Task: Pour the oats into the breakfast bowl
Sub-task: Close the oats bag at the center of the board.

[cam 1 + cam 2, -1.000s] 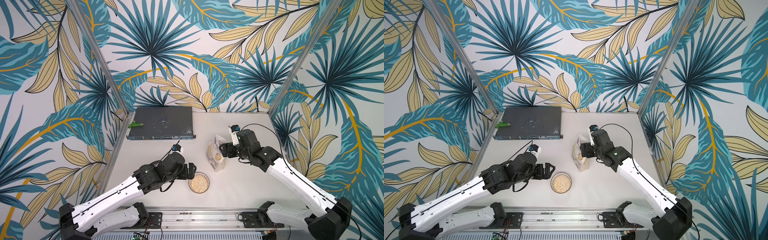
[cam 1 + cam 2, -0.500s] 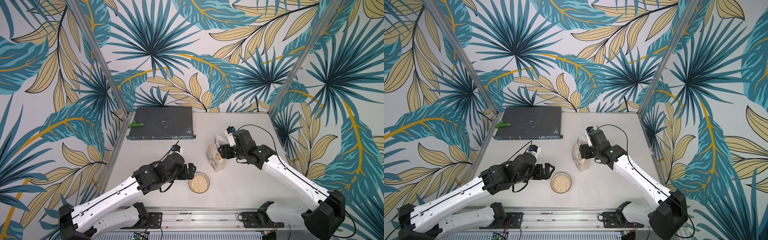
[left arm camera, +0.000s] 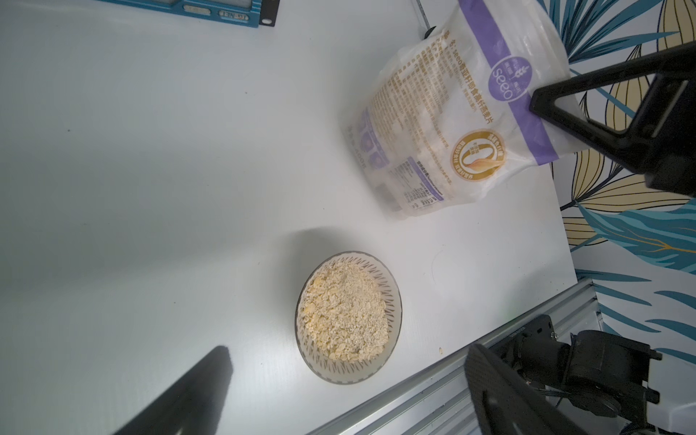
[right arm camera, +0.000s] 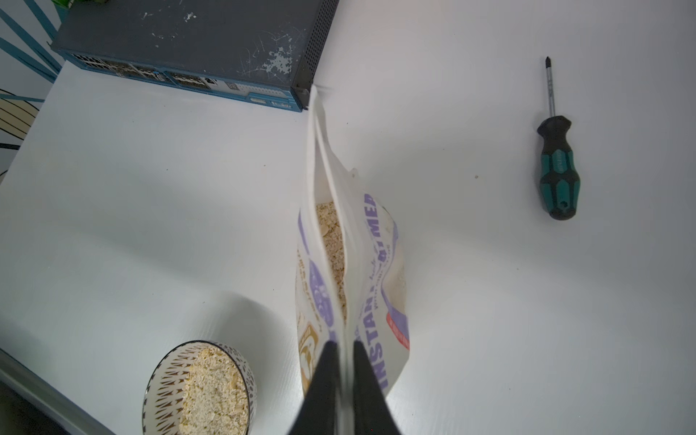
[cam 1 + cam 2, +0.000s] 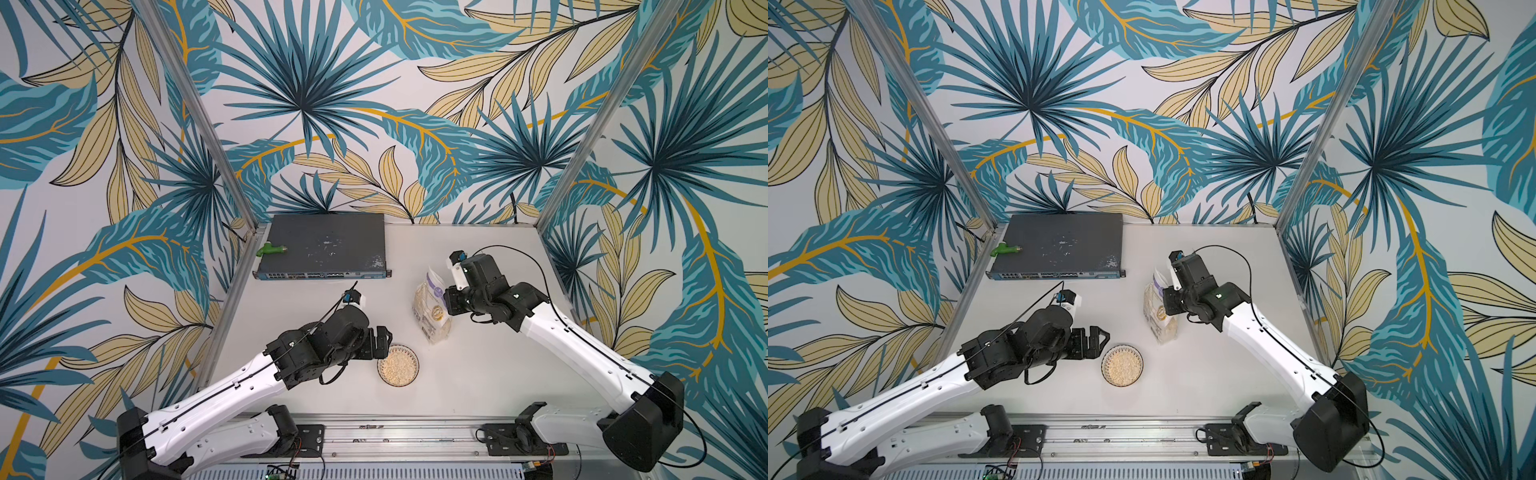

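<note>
Right wrist view: the oats bag [image 4: 376, 263] stands upright on the white tabletop [image 4: 150, 188]. Its mouth is open and pale oat flakes [image 4: 333, 241] show inside. The right hand [image 4: 344, 344] is clenched on the bag's top edge, with one black finger on each side of it. Near the bag but apart from it sits the breakfast bowl [image 4: 165, 373]. It is white inside with dark radiating marks and a dark rim, and is heaped with more flakes. In a top view the left hand [image 5: 383, 344] hangs just beside the bowl, spread wide and grasping nothing.

A screwdriver [image 4: 557, 169] with a black-and-teal handle lies well apart, on the side of the bag away from the bowl. A scuffed dark network switch [image 4: 188, 41] lies at the back of the tabletop with a small green object [image 5: 272, 249] on top. Walls [image 5: 374, 104] printed with teal and tan tropical leaves meet at metal posts [image 5: 199, 116], and a metal rail [image 5: 415, 432] runs along the front.

In the left wrist view the bag reads "seeo" in a purple roundel beside a round gold emblem, and the smaller print is too fine to read. The right wrist view shows purple capitals beginning "INSTAN".
</note>
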`<control>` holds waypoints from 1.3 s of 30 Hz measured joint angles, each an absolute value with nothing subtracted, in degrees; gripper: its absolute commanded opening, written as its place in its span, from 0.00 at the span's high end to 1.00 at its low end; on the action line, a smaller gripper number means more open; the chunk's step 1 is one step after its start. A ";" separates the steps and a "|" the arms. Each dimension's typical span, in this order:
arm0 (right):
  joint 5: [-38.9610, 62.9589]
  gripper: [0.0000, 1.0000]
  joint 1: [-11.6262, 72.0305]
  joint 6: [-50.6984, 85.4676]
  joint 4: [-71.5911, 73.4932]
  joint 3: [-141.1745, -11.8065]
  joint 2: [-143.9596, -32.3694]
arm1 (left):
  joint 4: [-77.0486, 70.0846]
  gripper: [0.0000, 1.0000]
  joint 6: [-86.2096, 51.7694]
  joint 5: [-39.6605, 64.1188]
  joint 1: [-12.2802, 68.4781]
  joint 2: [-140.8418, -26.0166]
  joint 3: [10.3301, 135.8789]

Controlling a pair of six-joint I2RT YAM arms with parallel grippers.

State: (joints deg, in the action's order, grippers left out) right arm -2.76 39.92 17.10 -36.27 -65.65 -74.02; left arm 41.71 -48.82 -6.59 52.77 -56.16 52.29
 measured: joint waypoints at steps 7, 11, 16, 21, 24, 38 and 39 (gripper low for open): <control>-4.97 0.34 39.97 16.71 -34.48 -65.69 -75.42 | 41.32 0.00 -49.08 -6.57 52.77 -56.21 52.29; -5.76 0.86 39.81 15.68 -33.01 -66.41 -78.96 | 41.30 0.00 -49.08 -6.57 52.77 -56.21 52.29; -4.80 1.00 39.75 14.94 -32.91 -69.01 -81.17 | 41.30 0.00 -49.12 -6.57 52.77 -56.21 52.29; -4.23 0.68 39.72 15.00 -33.08 -68.99 -80.55 | 41.23 0.00 -49.10 -6.55 52.77 -55.83 51.99; -4.67 0.30 39.72 15.42 -31.92 -68.99 -79.53 | 41.34 0.00 -49.12 -6.55 52.77 -54.81 51.42; -6.02 1.00 36.23 13.28 -27.07 -70.61 -85.19 | 41.36 0.00 -49.52 -6.55 52.77 -54.00 51.35; -5.69 1.00 36.07 13.02 -27.05 -71.40 -85.95 | 41.36 0.00 -49.52 -6.55 52.77 -53.98 51.35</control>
State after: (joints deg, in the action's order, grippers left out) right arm -5.69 36.07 13.02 -27.05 -71.40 -85.95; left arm 41.36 -49.52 -6.55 52.77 -53.98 51.35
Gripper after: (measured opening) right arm 0.277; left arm 0.999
